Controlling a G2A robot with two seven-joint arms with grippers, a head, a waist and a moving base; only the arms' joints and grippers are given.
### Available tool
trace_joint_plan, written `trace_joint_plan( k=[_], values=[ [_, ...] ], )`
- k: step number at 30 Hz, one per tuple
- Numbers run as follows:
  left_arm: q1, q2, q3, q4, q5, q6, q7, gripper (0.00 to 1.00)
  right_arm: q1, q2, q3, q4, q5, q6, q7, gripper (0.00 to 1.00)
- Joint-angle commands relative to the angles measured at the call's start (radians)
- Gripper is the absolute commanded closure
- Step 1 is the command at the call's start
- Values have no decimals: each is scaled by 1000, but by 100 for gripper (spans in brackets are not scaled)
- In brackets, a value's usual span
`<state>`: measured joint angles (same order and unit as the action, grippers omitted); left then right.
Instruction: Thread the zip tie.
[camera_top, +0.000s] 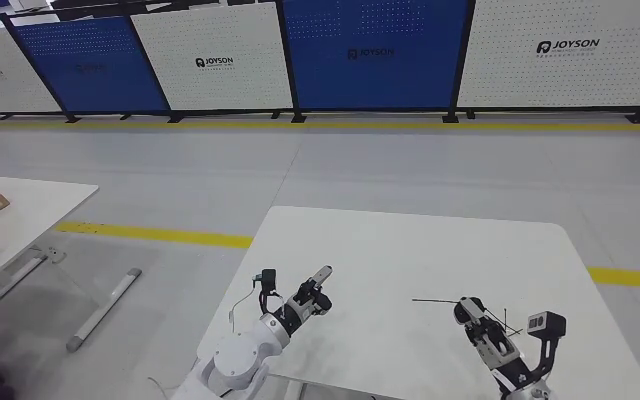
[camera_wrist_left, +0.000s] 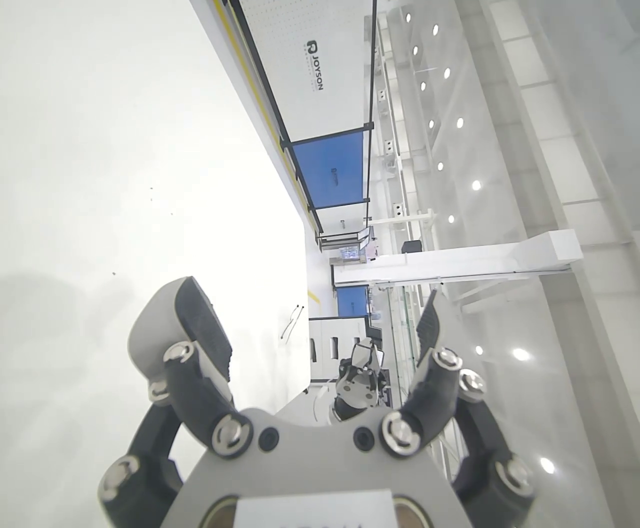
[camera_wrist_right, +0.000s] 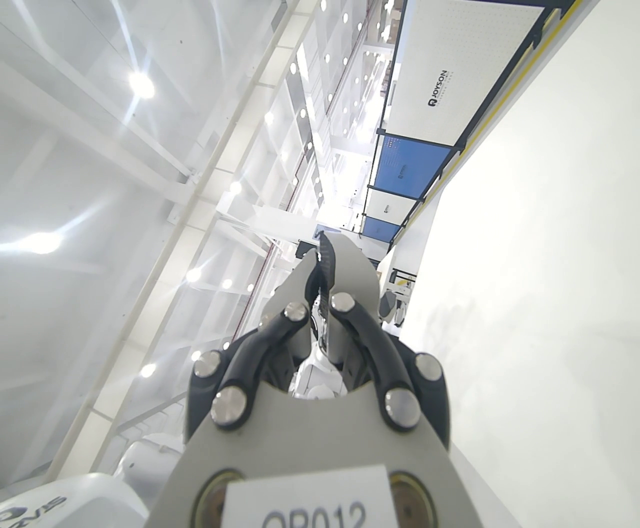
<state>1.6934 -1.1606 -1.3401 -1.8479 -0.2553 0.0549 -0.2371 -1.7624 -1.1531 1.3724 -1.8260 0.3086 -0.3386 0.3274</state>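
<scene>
Presently, the left gripper (camera_top: 316, 286) is hovering over the near left part of the white table (camera_top: 400, 240). Its two fingers (camera_wrist_left: 202, 320) are standing wide apart, so the tool is plainly open.

The right gripper (camera_top: 466, 306) is sitting over the near right part of the table, well apart from the left one, with its tips pointing far and somewhat left. In the right wrist view its fingers (camera_wrist_right: 350, 270) are pressing together along their black pads. Whether anything thin is being pinched there, I cannot tell.

The zip tie (camera_top: 435, 301) is showing as a thin dark strand over the table's near right part. It is running from just beside the right gripper's tips out to the left, toward the gap between the two grippers. From above it is not clear whether it is touching the tips or lying on the table beneath them. A second thin dark strand (camera_top: 505, 320) is lying just to the right of the right gripper, running near to far.

Blue and white pegboard panels (camera_top: 370, 50) are standing along the far side of the room. A yellow floor line (camera_top: 150, 234) is running across the floor to the left of the table.
</scene>
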Motion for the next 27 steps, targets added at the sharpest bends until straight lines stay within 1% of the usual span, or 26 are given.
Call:
trace_joint_plan(
  k=[1, 3, 5, 8, 9, 10, 11, 14, 15, 17, 21, 24, 27],
  values=[
    [-12, -2, 19, -3, 8, 13, 1, 0, 0, 0, 0, 0, 0, 0, 0, 100],
    [-26, -6, 55, -14, 22, 21, 10, 0, 0, 0, 0, 0, 0, 0, 0, 100],
    [-40, -11, 98, -15, 30, 30, 5, 0, 0, 0, 0, 0, 0, 0, 0, 100],
    [-68, -17, 161, 4, 62, 53, 5, 0, 0, 0, 0, 0, 0, 0, 0, 100],
    [-84, -22, 188, 16, 76, 57, 25, 0, 0, 0, 0, 0, 0, 0, 0, 100],
    [-95, -26, 203, 25, 68, 57, 45, 0, 0, 0, 0, 0, 0, 0, 0, 100],
    [-102, -28, 209, 31, 60, 54, 54, 0, 0, 0, 0, 0, 0, 0, 0, 100],
    [-102, -28, 209, 31, 60, 54, 54, 0, 0, 0, 0, 0, 0, 0, 0, 100],
    [-102, -28, 209, 31, 60, 54, 54, 0, 1, -1, 2, 5, -3, 12, -19, 100],
    [-102, -28, 209, 31, 60, 54, 54, 0, 2, -3, -3, 0, -48, 30, -68, 100],
    [-102, -28, 209, 31, 60, 54, 54, 0, 18, -15, -65, -2, -123, 64, -147, 100],
    [-102, -28, 209, 31, 60, 54, 54, 0, 40, -26, -129, -1, -222, 97, -231, 100],
    [-102, -28, 209, 31, 60, 54, 54, 0, 42, -27, -135, -1, -228, 100, -239, 100]
  ],
)
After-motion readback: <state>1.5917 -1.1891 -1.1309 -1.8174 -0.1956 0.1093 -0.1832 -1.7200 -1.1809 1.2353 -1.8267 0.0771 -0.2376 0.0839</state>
